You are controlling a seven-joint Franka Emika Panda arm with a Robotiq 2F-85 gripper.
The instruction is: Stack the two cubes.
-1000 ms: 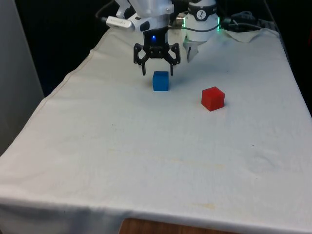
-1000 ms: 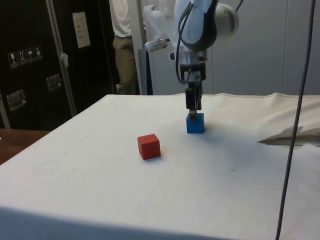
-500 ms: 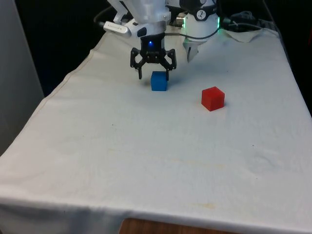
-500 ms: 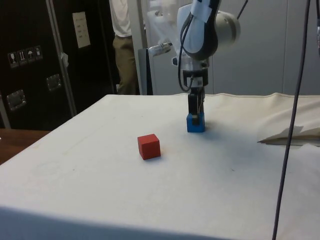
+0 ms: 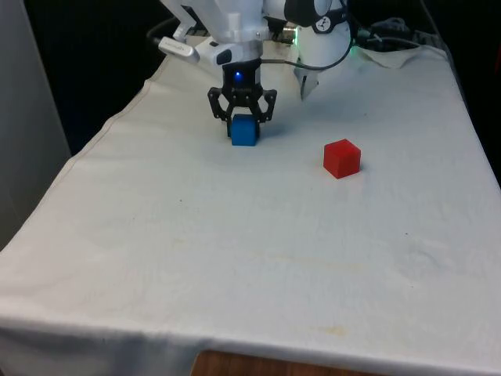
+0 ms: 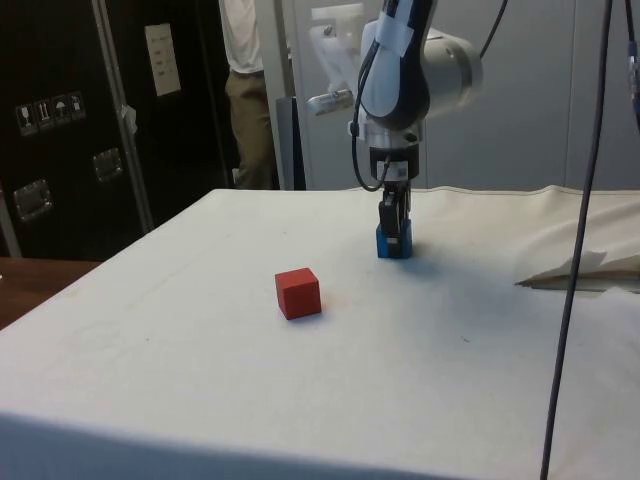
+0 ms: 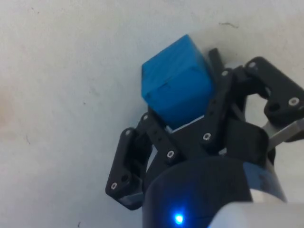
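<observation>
Gripping blue cube [image 5: 244, 131] between pincer [image 5: 242, 117] fingers on surface [image 5: 235, 251]; red cube [image 5: 342, 158] well apart toward front view's right.

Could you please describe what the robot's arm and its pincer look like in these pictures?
The arm is glossy white, built of rounded, bulbous segments, with dark cables looping beside its wrist. The pincer is black, far smaller than the arm, and made of jointed linkage bars fastened with small pale screws. Its two fingers are slim black bars.
</observation>
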